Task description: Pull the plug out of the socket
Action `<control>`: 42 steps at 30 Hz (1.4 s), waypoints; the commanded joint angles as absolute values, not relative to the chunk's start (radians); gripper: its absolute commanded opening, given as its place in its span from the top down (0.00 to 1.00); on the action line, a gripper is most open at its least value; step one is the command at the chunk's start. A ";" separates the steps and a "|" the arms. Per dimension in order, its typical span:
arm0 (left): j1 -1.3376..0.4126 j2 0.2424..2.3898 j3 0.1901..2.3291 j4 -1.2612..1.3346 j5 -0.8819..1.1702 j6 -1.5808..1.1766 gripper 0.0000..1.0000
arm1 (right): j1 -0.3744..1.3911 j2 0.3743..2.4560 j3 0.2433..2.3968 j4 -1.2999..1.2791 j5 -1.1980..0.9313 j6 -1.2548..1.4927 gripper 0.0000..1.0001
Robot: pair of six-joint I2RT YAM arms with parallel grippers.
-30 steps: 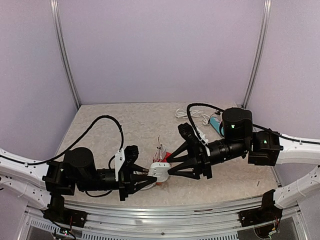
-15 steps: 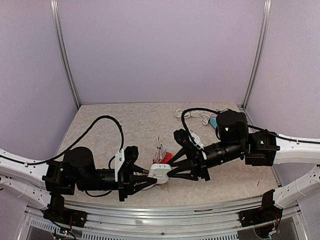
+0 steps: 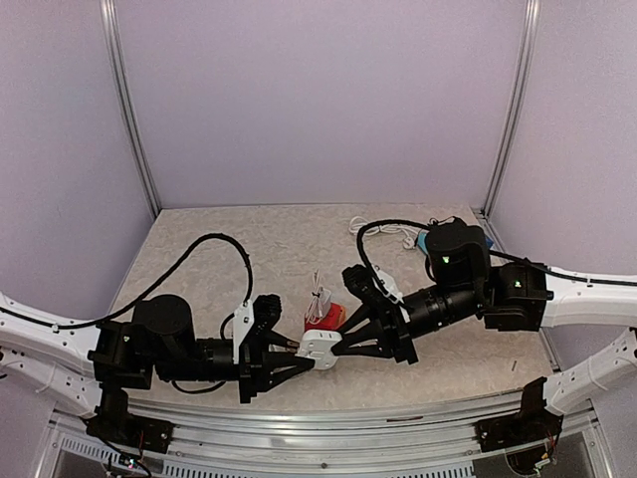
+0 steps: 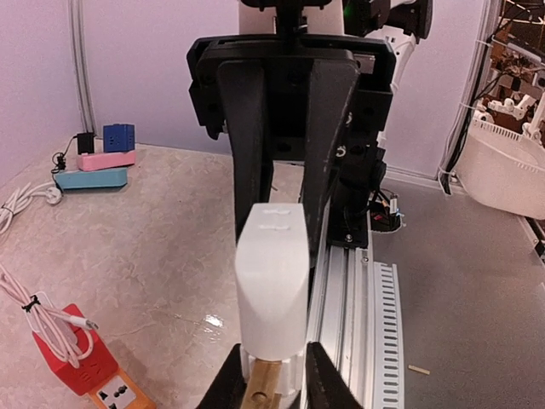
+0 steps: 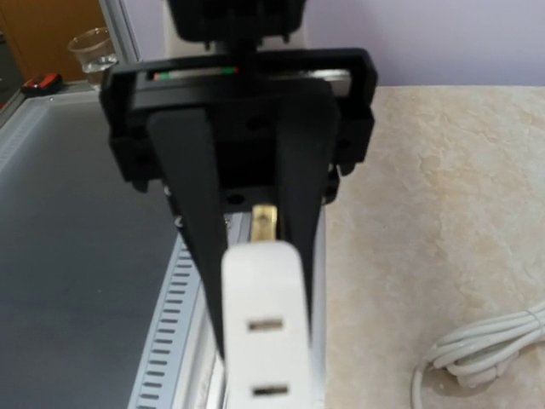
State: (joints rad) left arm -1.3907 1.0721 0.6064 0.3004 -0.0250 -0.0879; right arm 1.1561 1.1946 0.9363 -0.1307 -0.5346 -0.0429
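The left wrist view's bottom edge cuts off the plug [image 4: 260, 388], leaving only a brass prong showing under the white socket block [image 4: 271, 290]. The power strip [image 4: 75, 365] at lower left also runs out of frame. In the right wrist view the block's lower end and the white cable [image 5: 485, 349] at lower right are cropped.

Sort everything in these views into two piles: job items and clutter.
Job: white plastic socket block; brass-pronged white plug; left claw; right claw.

Lying about: red plastic power strip; light blue power strip; pink power strip; dark blue cube adapter; coiled white cable.
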 commanded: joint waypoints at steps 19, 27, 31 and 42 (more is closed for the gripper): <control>-1.347 0.929 0.589 0.214 -0.182 -0.106 0.50 | 1.163 1.218 0.980 -0.152 -0.560 -0.049 1.00; -1.351 0.935 0.568 0.279 -0.096 -0.089 0.51 | 1.163 1.209 0.971 -0.166 -0.508 -0.046 1.00; -1.356 0.905 0.554 0.279 -0.081 -0.084 0.51 | 1.163 1.213 0.967 -0.173 -0.494 -0.046 1.00; -1.361 0.968 0.573 0.278 -0.067 -0.080 0.53 | 1.163 1.207 0.972 -0.153 -0.510 -0.043 1.00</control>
State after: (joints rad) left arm -1.3537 0.9382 0.5667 0.2699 -0.0940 -0.0959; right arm 1.1564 1.2091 0.9520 -0.1677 -0.5163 -0.0418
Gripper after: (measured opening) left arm 0.470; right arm 0.132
